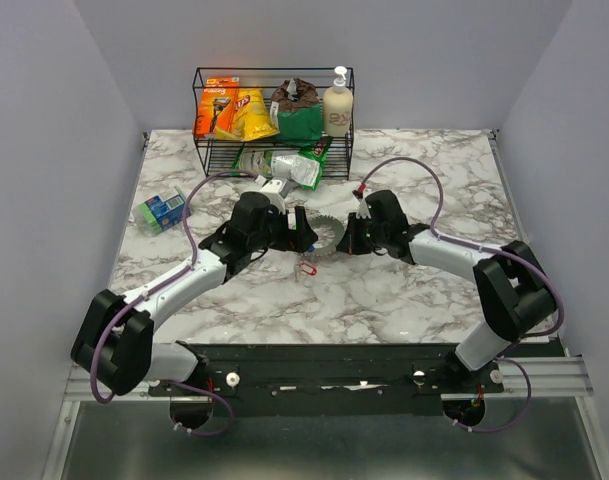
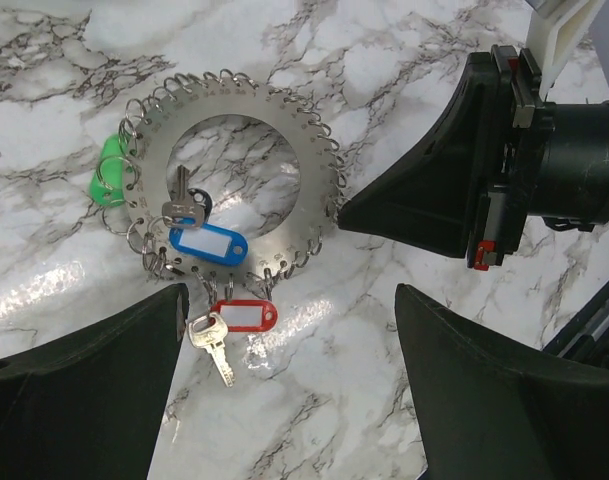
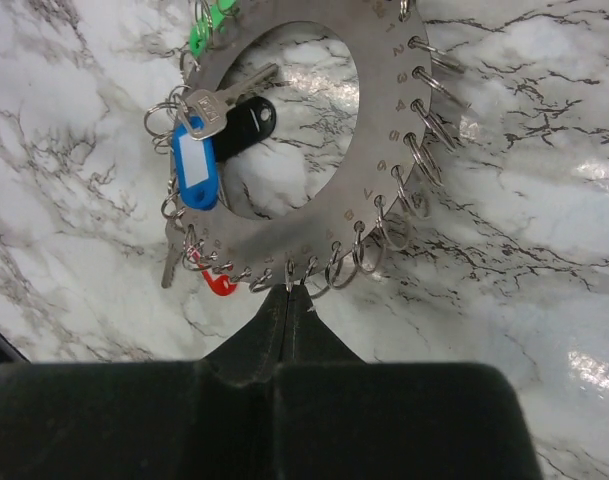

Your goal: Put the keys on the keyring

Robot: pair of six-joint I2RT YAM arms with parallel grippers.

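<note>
the right hand grips the keyring by its rim on the table. the left hand hangs wide over the red-tagged key beside it. the next move likely needs a fine pinch on that key.

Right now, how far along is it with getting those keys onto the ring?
Partly done, it seems. The blue-tagged key, green tag and black-headed key appear to hang on small loops of the keyring. In hand: the right gripper is shut on its rim, and the left gripper hangs open over the red-tagged key; I cannot tell whether that one is hooked on. Most loops are bare.
</note>
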